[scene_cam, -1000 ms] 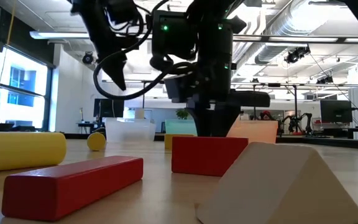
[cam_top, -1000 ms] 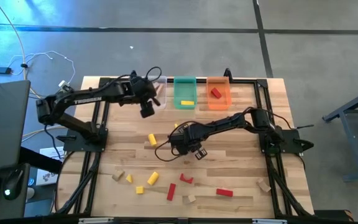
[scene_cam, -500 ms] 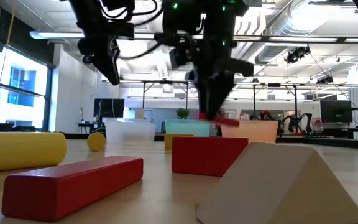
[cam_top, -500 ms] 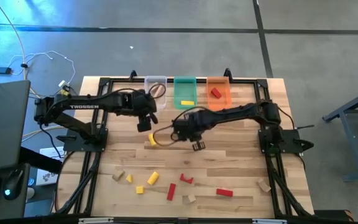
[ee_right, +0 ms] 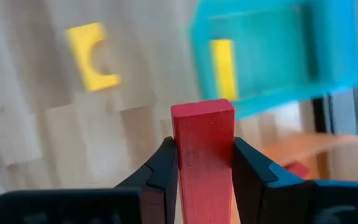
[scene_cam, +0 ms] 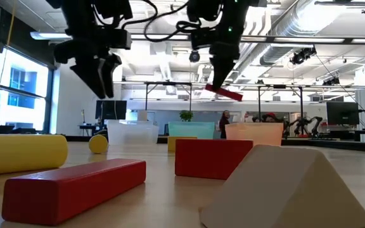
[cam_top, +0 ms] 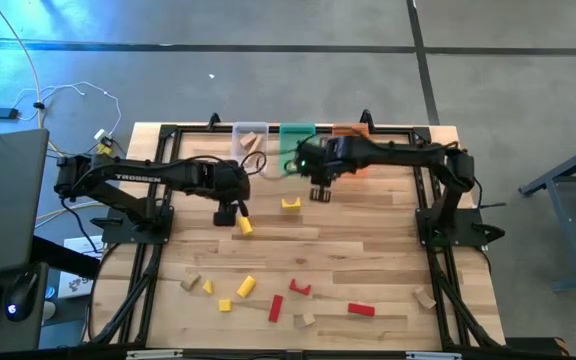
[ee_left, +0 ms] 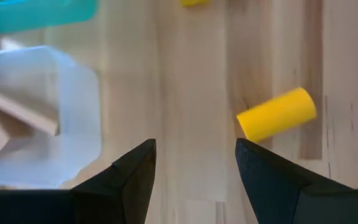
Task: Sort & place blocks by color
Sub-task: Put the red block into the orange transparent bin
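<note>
The right gripper clamps a red wooden bar between its fingers, aloft near the far bins. The left gripper, fingers spread and empty, hovers just beside a yellow wooden cylinder on the table.

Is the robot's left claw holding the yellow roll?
No, the left gripper is open and empty, and the yellow cylinder lies on the table just beyond its fingers.
</note>
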`<act>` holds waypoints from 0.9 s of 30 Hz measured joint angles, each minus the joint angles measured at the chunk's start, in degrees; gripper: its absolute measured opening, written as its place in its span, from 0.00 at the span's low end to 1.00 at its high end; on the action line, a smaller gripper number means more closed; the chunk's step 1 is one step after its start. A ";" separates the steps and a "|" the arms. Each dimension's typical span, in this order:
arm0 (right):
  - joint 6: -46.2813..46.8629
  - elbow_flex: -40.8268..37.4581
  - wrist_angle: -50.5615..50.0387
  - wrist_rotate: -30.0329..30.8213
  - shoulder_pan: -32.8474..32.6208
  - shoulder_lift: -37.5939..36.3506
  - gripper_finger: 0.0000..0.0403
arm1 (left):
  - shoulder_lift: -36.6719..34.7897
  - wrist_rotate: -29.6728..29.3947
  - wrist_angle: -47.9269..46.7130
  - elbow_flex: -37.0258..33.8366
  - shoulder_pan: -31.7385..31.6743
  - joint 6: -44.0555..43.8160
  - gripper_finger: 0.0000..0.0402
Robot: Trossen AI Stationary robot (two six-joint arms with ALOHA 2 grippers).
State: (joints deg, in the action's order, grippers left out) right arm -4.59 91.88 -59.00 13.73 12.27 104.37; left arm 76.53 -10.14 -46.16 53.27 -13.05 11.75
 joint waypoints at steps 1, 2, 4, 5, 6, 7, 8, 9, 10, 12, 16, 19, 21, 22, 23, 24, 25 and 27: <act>1.00 0.00 0.10 0.13 1.10 -0.27 0.21 | 0.04 0.62 0.34 -0.37 0.14 1.45 0.52; 2.07 0.00 -0.03 0.15 2.27 -0.50 0.21 | 0.04 1.02 1.02 -0.71 0.32 2.81 0.52; 3.78 0.02 -0.18 0.11 4.68 -0.78 0.21 | 0.04 1.19 2.79 -1.07 0.82 5.23 0.52; 4.42 0.04 -0.34 -0.24 5.95 -0.78 0.21 | 0.04 1.19 3.00 -1.09 0.89 6.67 0.52; 4.78 0.04 -0.78 -0.23 7.25 -0.78 0.21 | 0.04 1.19 3.08 -1.09 1.12 8.20 0.52; 5.29 0.04 -1.24 -0.15 8.56 -0.75 0.21 | 0.04 1.18 3.10 -1.09 1.25 10.00 0.52; 6.16 0.04 -1.40 0.08 9.81 -0.66 0.21 | 0.04 1.16 3.09 -1.09 1.41 12.15 0.52; 7.20 0.04 -1.28 0.32 11.12 -0.60 0.21 | 0.04 1.16 3.11 -1.09 1.59 14.23 0.52; 8.21 0.04 -1.30 0.27 12.42 -0.53 0.21 | 0.04 1.16 3.11 -1.09 1.78 16.36 0.52; 10.26 0.04 -1.22 0.19 15.03 -0.47 0.21 | 0.04 1.12 3.13 -1.10 2.09 20.67 0.52; 14.36 0.07 -1.16 -0.36 19.63 -0.47 0.21 | 0.04 1.13 3.32 -1.11 2.35 24.77 0.52; 17.51 0.07 -1.16 -0.54 22.34 -0.47 0.21 | 0.04 1.12 3.83 -1.11 2.35 25.89 0.52; 18.89 0.07 -1.14 -1.06 23.92 -0.47 0.21 | 0.04 1.18 4.07 -1.11 2.33 26.22 0.52; 19.15 0.07 -1.12 -2.12 24.60 -0.47 0.21 | 0.06 1.62 4.12 -1.11 2.33 26.23 0.52; 19.16 0.07 -1.07 -3.33 25.21 -0.47 0.21 | 0.04 2.37 4.12 -1.11 2.33 26.27 0.52; 19.18 0.07 -1.03 -4.35 25.79 -0.47 0.21 | 0.07 3.02 4.12 -1.11 2.33 26.39 0.52; 19.20 0.07 -0.95 -5.45 26.27 -0.47 0.21 | 0.07 3.72 4.12 -1.11 2.35 26.66 0.52; 20.02 0.07 -0.94 -7.04 27.03 -0.47 0.21 | 0.07 5.20 4.12 -1.11 2.35 28.04 0.52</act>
State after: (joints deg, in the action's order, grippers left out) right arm 15.43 91.94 -59.94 6.68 39.30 103.90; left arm 76.60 -4.94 -42.04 52.16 -10.70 39.79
